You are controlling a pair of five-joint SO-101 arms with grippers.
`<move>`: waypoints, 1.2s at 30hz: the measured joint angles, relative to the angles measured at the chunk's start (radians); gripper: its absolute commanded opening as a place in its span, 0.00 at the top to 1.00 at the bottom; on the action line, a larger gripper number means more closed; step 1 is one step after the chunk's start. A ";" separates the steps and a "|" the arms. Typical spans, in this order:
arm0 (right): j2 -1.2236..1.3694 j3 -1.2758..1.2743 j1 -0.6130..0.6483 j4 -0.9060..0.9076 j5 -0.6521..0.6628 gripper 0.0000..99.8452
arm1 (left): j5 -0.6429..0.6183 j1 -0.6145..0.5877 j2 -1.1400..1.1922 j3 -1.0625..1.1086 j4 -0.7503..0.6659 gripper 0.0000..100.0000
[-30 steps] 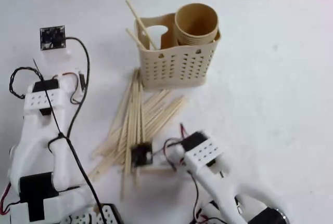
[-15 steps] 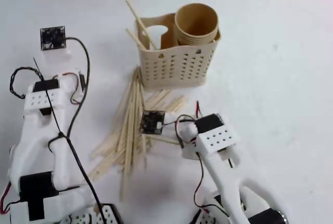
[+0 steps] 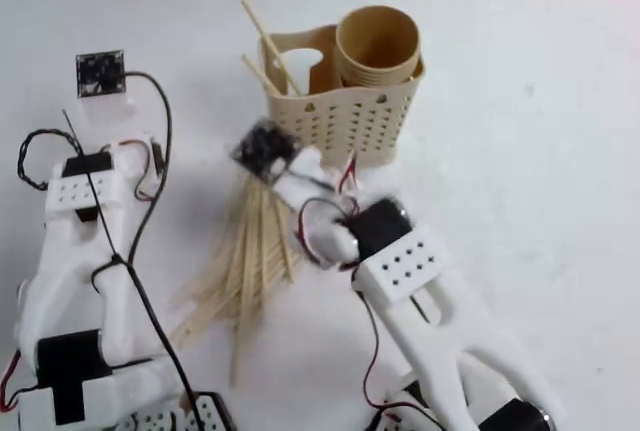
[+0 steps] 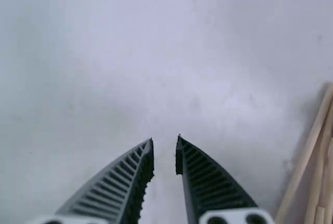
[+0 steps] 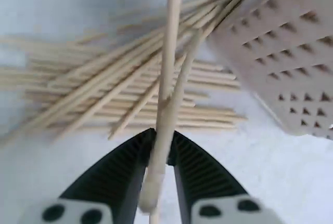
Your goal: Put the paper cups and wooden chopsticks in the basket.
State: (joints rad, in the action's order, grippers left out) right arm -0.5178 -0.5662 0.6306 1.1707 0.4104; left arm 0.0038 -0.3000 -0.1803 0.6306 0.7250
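Two wooden chopsticks are gripped by the closed right pincer (image 5: 162, 134), above loose chopsticks (image 3: 245, 251) strewn on the white worktop (image 3: 520, 151) beside the basket (image 3: 335, 126), in which stacked paper cups (image 3: 377, 46) are held. The left pincer (image 4: 164, 141) is parted narrowly, empty.

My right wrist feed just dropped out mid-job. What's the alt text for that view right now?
The right gripper is shut on two wooden chopsticks, which stick out well past its tips. Beyond it, the loose pile of chopsticks lies on the white table, with the perforated wall of the basket beside the pile.
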 measured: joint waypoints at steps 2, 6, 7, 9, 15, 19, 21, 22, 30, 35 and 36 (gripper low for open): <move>0.000 0.072 0.002 0.000 -0.037 0.98 | 0.000 0.000 0.000 0.000 0.000 0.91; 0.000 0.212 0.011 0.000 -0.098 0.98 | 0.000 0.000 0.000 0.000 0.000 0.91; 0.000 0.252 0.009 0.000 -0.118 0.98 | 0.000 0.000 0.000 0.000 0.000 0.91; 0.000 0.339 0.008 0.000 -0.157 0.98 | 0.000 0.000 0.000 0.000 0.000 0.91; 0.000 0.634 0.008 0.002 -0.226 0.98 | 0.000 0.000 0.000 0.000 0.000 0.91; -0.002 0.718 0.005 -0.049 -0.233 0.98 | 0.000 0.000 0.000 0.000 0.000 0.91; 0.002 0.718 -0.025 -0.127 -0.233 0.98 | 0.000 0.000 0.000 0.000 0.000 0.91; 0.008 0.718 -0.048 -0.176 -0.233 0.98 | 0.000 0.000 0.000 0.000 0.000 0.91; 0.164 0.661 -0.147 -0.522 -0.265 0.98 | 0.000 0.000 0.000 0.000 0.000 0.91; 0.252 0.620 -0.167 -0.611 -0.325 0.98 | 0.000 0.000 0.000 0.000 0.000 0.91; 0.262 0.601 -0.167 -0.637 -0.325 0.98 | 0.000 0.000 0.000 0.000 0.000 0.91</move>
State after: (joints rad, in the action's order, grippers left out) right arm -0.2555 0.0353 0.4634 0.5340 0.0852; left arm 0.0038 -0.3000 -0.1803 0.6306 0.7250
